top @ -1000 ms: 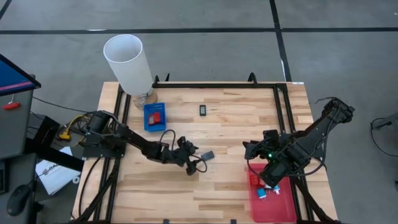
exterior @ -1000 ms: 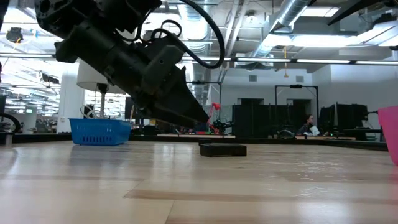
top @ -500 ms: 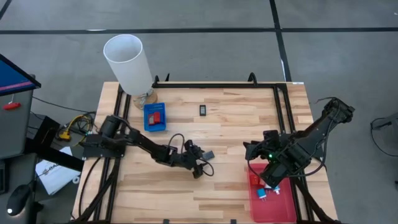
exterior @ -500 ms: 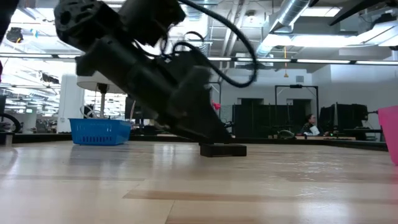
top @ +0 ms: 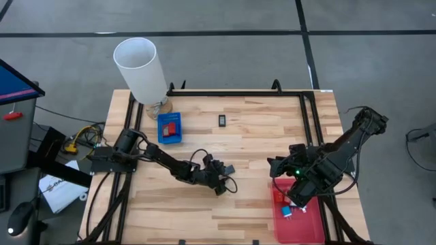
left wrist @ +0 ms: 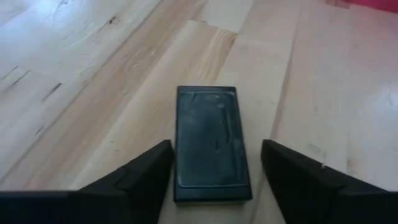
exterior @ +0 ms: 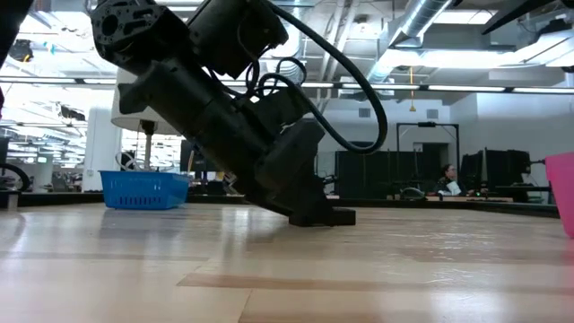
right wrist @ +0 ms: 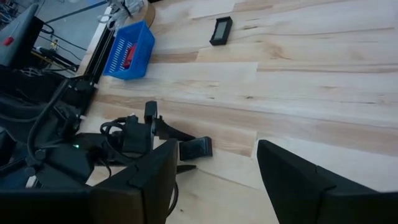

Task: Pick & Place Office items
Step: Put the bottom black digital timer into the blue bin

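A flat black rectangular piece [left wrist: 213,144] lies flat on the wooden table near its middle [top: 229,169]. My left gripper [left wrist: 214,180] is open and low over the table, one finger on each side of the piece's near end, with a narrow gap showing on both sides. The low view has the left gripper [exterior: 309,211] slanting down at the piece [exterior: 339,216]. My right gripper [right wrist: 214,186] is open and waits above the far end of the red tray [top: 300,224]. A second black piece [top: 223,120] lies toward the far edge.
The blue bin [top: 169,128] with a red piece inside stands at the far left, beside a tall white cylinder [top: 141,68]. Small light blue and white pieces [top: 287,211] lie in the red tray. Bare wood stretches between the two arms.
My left gripper has moved toward the table's right and down toward the black piece, ending with its fingers on either side of it. The piece has stayed where it was.
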